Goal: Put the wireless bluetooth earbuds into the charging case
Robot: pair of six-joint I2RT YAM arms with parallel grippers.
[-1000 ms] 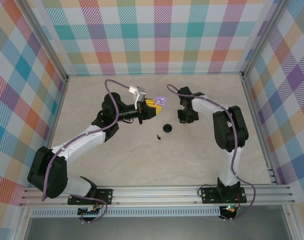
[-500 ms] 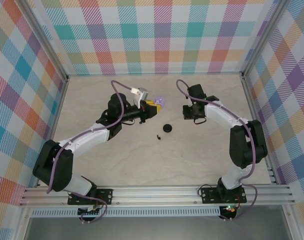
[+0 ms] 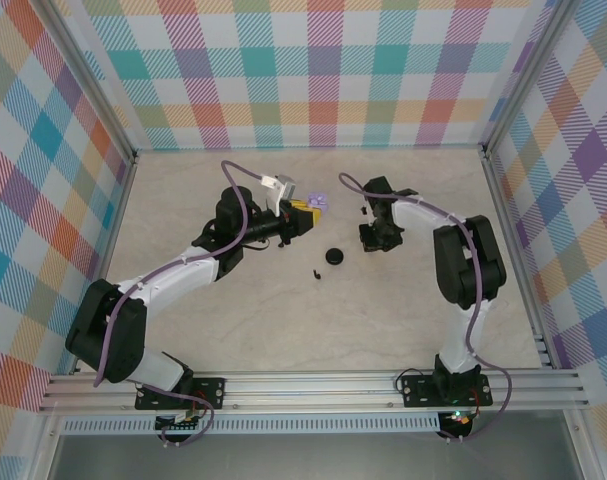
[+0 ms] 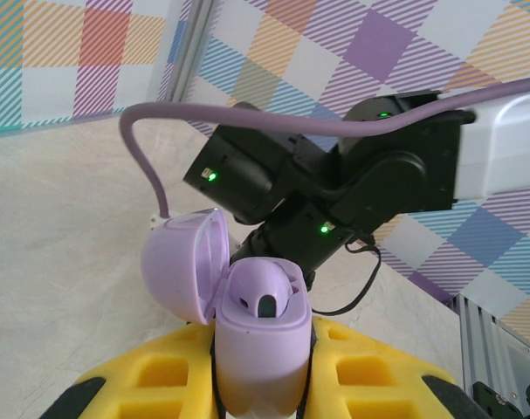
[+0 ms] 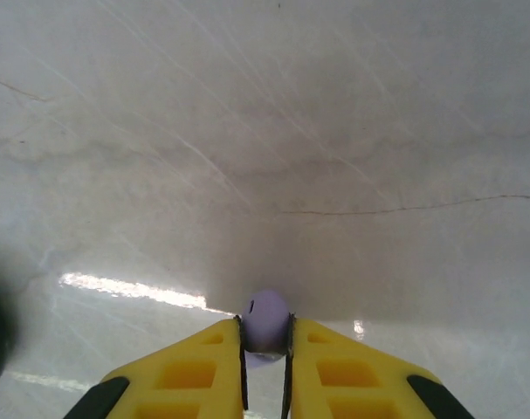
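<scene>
The right gripper (image 5: 265, 342) has its yellow jaws pressed onto a lilac earbud (image 5: 266, 319), a smooth, glossy rounded bud with a small dark dot on its crown, held just over the bench (image 5: 273, 131). Across the gap, the left gripper (image 4: 263, 342) has its ribbed yellow jaws clamped on the lilac charging case (image 4: 258, 367), which it holds upright and clear of the surface. The case's domed lid (image 4: 184, 271) is swung open on the left side in the wrist view, and the matte body shows a moulded hollow with a dark slot; whether a bud sits inside cannot be told. Directly behind the open case looms the black wrist of the right arm (image 4: 334, 183), green lights glowing, with a purple cable (image 4: 273, 113) arching over it. From above, the lilac case (image 3: 322, 203) and the right gripper (image 3: 371, 240) are near each other but apart, toward the back of the bench. Nearer the arm bases, a round black case (image 3: 333, 257) lies between the two grippers, and a tiny black earbud (image 3: 317, 272) rests just beside it, both well clear of either arm. The bench is a pale, stone-patterned slab with faint veins and a streak of glare, enclosed by pastel checked walls (image 3: 313, 70) on an aluminium frame (image 3: 313, 385).
</scene>
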